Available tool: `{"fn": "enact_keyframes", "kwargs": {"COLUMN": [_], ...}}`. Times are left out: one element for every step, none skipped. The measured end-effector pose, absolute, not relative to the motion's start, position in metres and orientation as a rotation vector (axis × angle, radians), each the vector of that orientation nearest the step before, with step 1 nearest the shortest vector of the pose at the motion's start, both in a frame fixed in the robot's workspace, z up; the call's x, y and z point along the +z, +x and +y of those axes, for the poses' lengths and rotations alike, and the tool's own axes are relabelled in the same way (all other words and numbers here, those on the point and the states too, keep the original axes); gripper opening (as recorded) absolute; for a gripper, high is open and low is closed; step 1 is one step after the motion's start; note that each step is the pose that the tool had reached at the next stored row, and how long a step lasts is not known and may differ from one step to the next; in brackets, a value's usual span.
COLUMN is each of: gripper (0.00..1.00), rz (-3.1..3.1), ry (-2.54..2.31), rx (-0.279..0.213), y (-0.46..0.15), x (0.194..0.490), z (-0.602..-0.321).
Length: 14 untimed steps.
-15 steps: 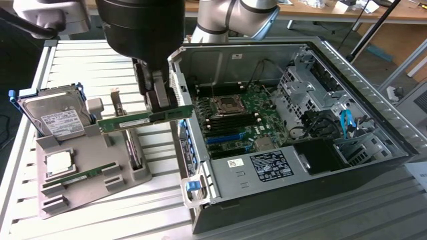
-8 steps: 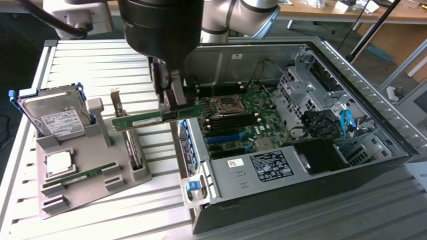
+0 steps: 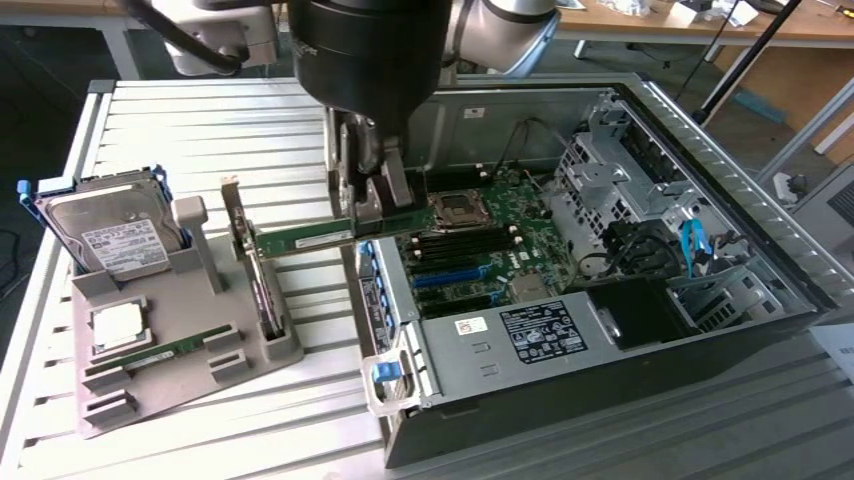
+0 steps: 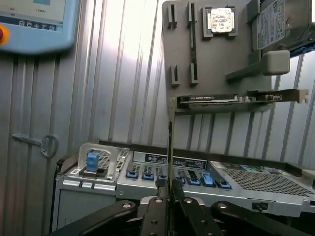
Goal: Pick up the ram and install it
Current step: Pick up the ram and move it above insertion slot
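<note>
I have the gripper (image 3: 374, 225) clamped on the ram (image 3: 304, 240) | ram level in the air above the open computer case's (image 3: 601, 420) near wall, free end toward 9 o'clock in the exterior view | memory slots (image 3: 467, 243) at 3 o'clock | parts tray (image 3: 187, 390) at 8 o'clock.

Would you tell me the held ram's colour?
The ram is green; the exterior view shows it best.

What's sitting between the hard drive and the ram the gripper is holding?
In the exterior view, the expansion card stands on edge in the grey tray, between the hard drive and the ram clamped in the gripper.
</note>
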<state>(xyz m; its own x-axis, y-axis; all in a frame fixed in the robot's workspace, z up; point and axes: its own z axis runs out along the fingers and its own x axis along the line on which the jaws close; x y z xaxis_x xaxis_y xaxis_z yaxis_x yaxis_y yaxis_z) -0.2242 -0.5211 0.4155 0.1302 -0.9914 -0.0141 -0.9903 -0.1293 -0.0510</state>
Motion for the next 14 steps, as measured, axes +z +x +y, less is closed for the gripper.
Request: {"fn": "enact_keyframes", "kwargs": {"gripper": [0.15, 0.15, 0.15, 0.15, 0.15, 0.15, 0.15, 0.15, 0.15, 0.15, 0.15, 0.15, 0.15, 0.15], "rz": [2.041, 2.041, 2.04, 2.041, 2.041, 2.041, 2.041, 2.04, 2.041, 2.04, 2.041, 2.04, 2.04, 2.041], "ry": [-2.325, -2.325, -2.325, -2.325, -2.325, -2.325, -2.325, -2.325, -2.325, -2.325, -2.325, -2.325, -2.325, -2.325], "rx": [-0.036, -0.036, -0.036, -0.036, -0.036, -0.036, -0.036, -0.036, -0.036, -0.036, -0.036, -0.036, -0.036, -0.036], "y": [-0.22, -0.215, -0.21, -0.205, -0.2, -0.196, -0.193, -0.189, -0.185, -0.179, -0.176, -0.172, -0.168, -0.163], "x": [0.416, 0.416, 0.416, 0.416, 0.416, 0.416, 0.416, 0.416, 0.416, 0.416, 0.416, 0.416, 0.416, 0.416], "z": [-0.521, -0.521, -0.521, -0.521, -0.521, -0.521, -0.521, -0.521, -0.521, -0.521, -0.521, -0.521, -0.521, -0.521]}}
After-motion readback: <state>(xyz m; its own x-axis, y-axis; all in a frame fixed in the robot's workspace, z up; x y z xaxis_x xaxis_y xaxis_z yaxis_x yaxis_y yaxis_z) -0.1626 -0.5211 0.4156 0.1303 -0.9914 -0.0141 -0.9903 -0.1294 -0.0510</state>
